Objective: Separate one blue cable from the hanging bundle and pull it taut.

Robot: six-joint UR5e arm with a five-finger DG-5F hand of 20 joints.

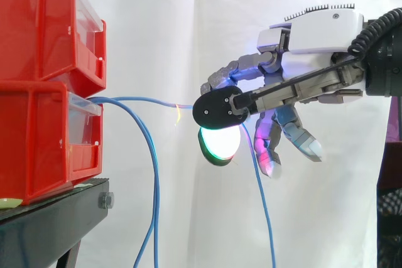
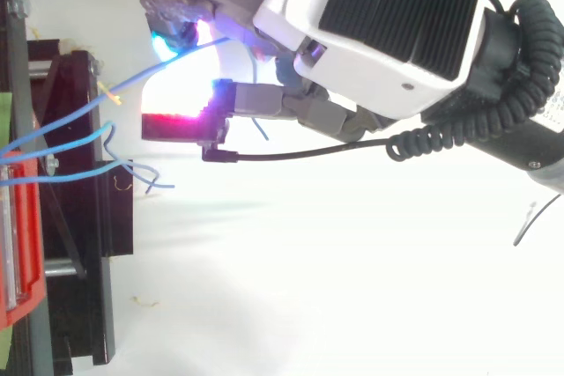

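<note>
White curtain [image 1: 182,23] is seen behind two red bins stacked at the front edge of a black stand [image 1: 50,218], the upper red bin [image 1: 38,23] resting on the lower red bin [image 1: 31,142]. One blue cable [image 1: 138,99] is drawn out almost level from the front edge of the lower bin to the hand [image 1: 314,36], which is held well clear of the stand. The top fingers are bent in and the cable is pinched among them, beside a pad [image 1: 220,142] lit green and white. Beyond the hand, the cable's free length is left hanging. The other blue cables [image 1: 154,180] are seen drooping in a loop just beside the stand's front edge.
</note>
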